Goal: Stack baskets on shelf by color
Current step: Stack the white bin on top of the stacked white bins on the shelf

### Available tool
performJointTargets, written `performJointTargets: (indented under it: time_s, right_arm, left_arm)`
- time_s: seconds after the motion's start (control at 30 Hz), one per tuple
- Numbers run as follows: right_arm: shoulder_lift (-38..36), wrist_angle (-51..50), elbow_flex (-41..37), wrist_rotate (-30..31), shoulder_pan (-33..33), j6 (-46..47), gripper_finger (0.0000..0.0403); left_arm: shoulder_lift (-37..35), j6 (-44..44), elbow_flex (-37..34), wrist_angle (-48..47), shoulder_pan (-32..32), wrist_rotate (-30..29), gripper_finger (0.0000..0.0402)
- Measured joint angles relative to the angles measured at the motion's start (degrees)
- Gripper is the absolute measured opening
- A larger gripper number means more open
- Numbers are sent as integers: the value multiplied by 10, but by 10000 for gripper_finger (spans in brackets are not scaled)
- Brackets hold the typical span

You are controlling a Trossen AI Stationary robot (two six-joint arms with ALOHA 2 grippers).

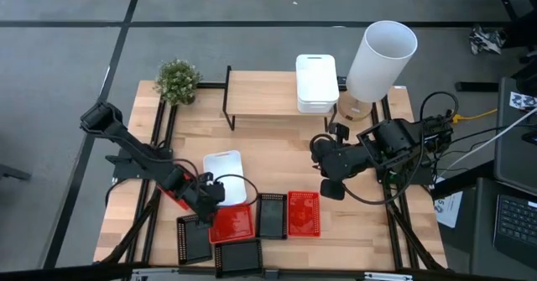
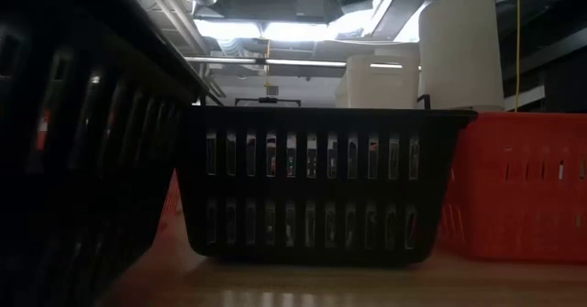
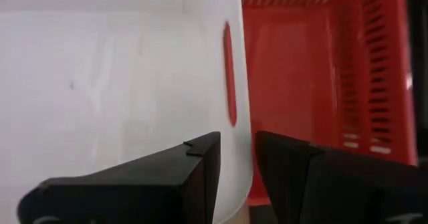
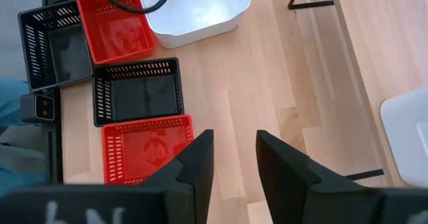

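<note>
My left gripper (image 1: 212,194) (image 3: 237,162) is part open around the wall of a white basket (image 1: 225,168) (image 3: 100,83) near the table's middle, next to a red basket (image 1: 232,224) (image 3: 301,70). My right gripper (image 1: 331,184) (image 4: 234,164) hangs open above bare tabletop and touches nothing. Black baskets (image 1: 271,215) (image 1: 193,239) (image 1: 239,256) and another red basket (image 1: 304,212) (image 4: 144,154) rest on their bases along the near edge. White baskets (image 1: 316,84) sit stacked on the right end of the shelf (image 1: 260,92). My left gripper is not yet holding the white basket but straddles its near end wall (image 3: 235,144), just below the wall's slot handle (image 3: 229,73). One finger (image 3: 194,167) is inside the basket and the other finger (image 3: 291,167) outside, coming from above. Whether the basket's base is off the table does not show.
A tall white cylinder (image 1: 379,56) (image 2: 459,50) stands off the shelf's right end, and a small plant (image 1: 178,80) at the far left corner. The low view is filled by a black basket (image 2: 312,183) and a red one (image 2: 523,188). The shelf's left and middle are bare.
</note>
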Motion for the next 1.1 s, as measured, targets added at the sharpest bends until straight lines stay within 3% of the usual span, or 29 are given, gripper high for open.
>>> performJointTargets:
  time_s: [0.13, 0.3, 0.4, 0.6, 0.8, 0.97, 1.1]
  right_arm:
    - [0, 0, 0, 0, 0, -1, 111]
    - [0, 0, 0, 0, 0, -2, 111]
    - [0, 0, 0, 0, 0, -2, 111]
    - [0, 0, 0, 0, 0, -16, 111]
    - [0, 0, 0, 0, 0, -15, 111]
    - [0, 0, 0, 0, 0, -7, 111]
    - [0, 0, 0, 0, 0, 0, 111]
  left_arm:
    - [22, 12, 0, -1, 1, -21, 81]
    - [23, 36, 7, -2, 5, -32, 13]
    - [13, 51, 30, -16, 10, -47, 4]
    - [-3, 139, 141, -78, 17, -88, 1]
    - [-4, 296, 294, -171, 34, -181, 0]
    - [-4, 447, 387, -209, 117, -205, 0]
    - [-3, 563, 437, -198, 230, -143, 0]
